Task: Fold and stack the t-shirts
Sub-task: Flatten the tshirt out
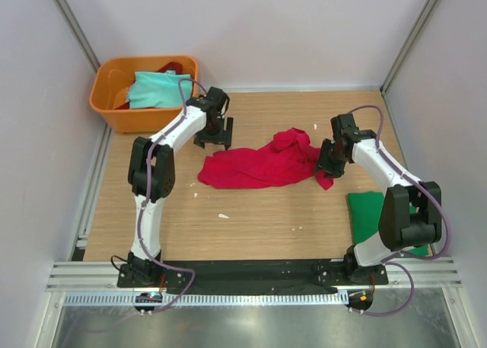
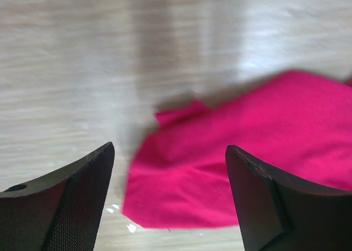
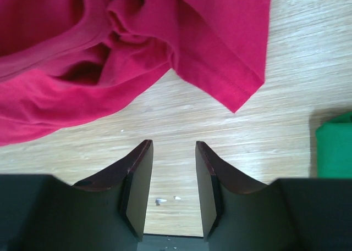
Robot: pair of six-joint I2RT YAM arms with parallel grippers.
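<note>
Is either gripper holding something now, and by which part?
Nothing is held. The left gripper hangs open over a corner of the red t-shirt; the right gripper is open too, only table between its fingers.

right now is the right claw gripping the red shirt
No, the right claw stands open with only the table showing between its fingers, and the red t-shirt lies beyond its tips.
</note>
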